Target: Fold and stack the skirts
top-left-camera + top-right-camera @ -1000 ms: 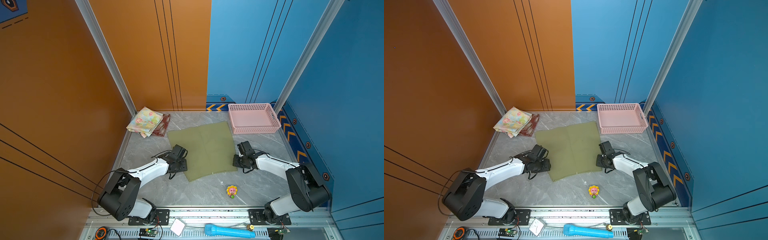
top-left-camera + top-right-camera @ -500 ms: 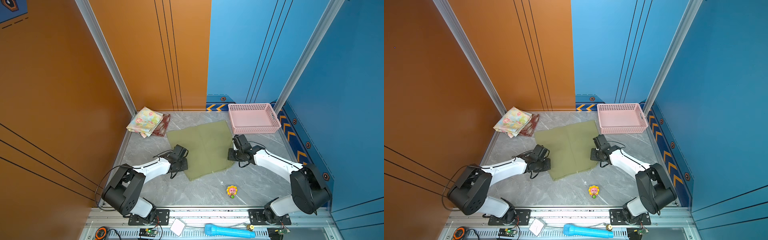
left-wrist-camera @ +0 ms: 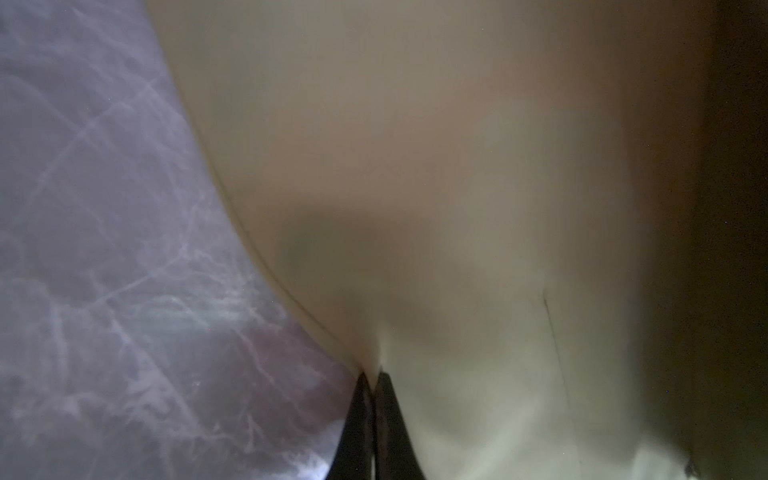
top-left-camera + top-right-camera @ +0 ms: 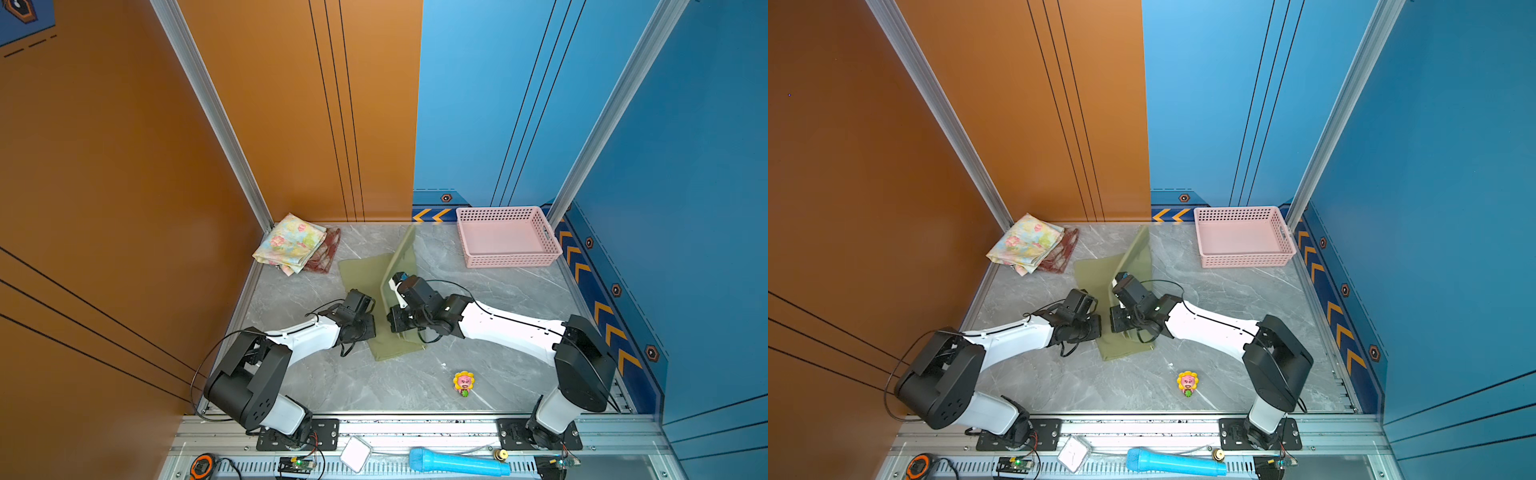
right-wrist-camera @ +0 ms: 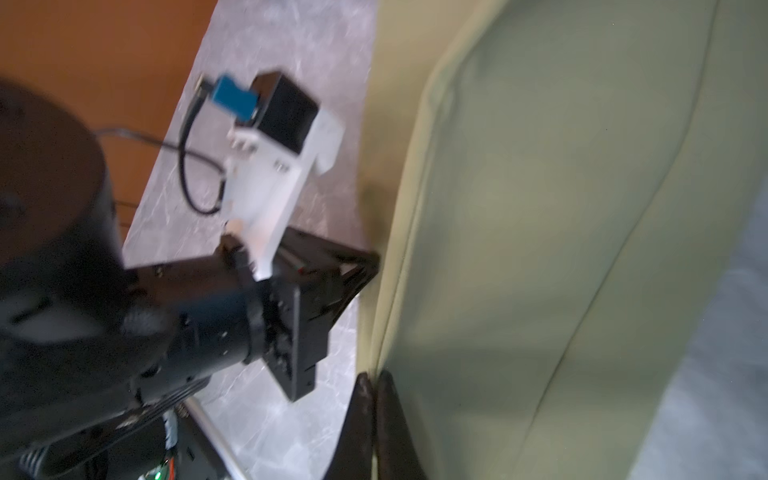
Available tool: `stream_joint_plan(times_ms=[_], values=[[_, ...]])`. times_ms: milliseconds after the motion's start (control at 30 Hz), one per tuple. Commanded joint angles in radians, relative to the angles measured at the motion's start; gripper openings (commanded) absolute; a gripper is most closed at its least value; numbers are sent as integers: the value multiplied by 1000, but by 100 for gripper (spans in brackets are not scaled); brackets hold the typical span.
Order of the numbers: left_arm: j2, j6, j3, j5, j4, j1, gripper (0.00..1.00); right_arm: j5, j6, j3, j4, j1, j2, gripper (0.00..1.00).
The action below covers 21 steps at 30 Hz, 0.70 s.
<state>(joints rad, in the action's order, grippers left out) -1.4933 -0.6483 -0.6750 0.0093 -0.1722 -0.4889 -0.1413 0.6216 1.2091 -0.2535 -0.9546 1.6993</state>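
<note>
The olive green skirt (image 4: 360, 270) (image 4: 1095, 274) lies mid-table, and its right half stands up as a tall flap (image 4: 404, 254). My right gripper (image 4: 392, 323) (image 4: 1113, 323) (image 5: 372, 376) is shut on that flap's edge, close to my left gripper (image 4: 372, 326) (image 4: 1099, 326) (image 3: 372, 376). The left gripper is shut on the skirt's left edge (image 3: 457, 166); the right wrist view shows it (image 5: 370, 266) touching the cloth (image 5: 540, 208). At the back left the folded floral skirt (image 4: 291, 243) (image 4: 1025, 243) rests on the plaid skirt (image 4: 326, 254) (image 4: 1065, 254).
A pink perforated basket (image 4: 511, 262) (image 4: 1246, 261) stands at the back right. A small flower toy (image 4: 464, 382) (image 4: 1187, 383) sits on the marble near the front. A blue microphone (image 4: 457, 462) lies on the rail below the table's front edge.
My right gripper has swung left across the table, lifting the olive skirt's right side into an upright flap. My left gripper has shut on the left edge and stayed in place.
</note>
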Motion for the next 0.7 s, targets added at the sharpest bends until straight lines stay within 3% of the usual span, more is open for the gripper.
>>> stream_joint_plan(times_ms=[0,67,133,200,467,667], values=[[-13,4,26,18,-39,16,0,-72,45,25,31,-2,9,18],[-1,4,29,20,-39,13,0,-41,54,-21,33,28,-37,46],[8,2,31,18,-39,12,0,-8,62,-70,31,76,-93,62],[11,1,32,21,-39,8,0,24,73,-113,27,138,-152,71],[-17,-37,10,-6,-32,-77,0,109,72,-231,-44,394,-333,75],[-141,-86,-95,-22,10,-244,0,79,26,-242,-104,551,-413,77]])
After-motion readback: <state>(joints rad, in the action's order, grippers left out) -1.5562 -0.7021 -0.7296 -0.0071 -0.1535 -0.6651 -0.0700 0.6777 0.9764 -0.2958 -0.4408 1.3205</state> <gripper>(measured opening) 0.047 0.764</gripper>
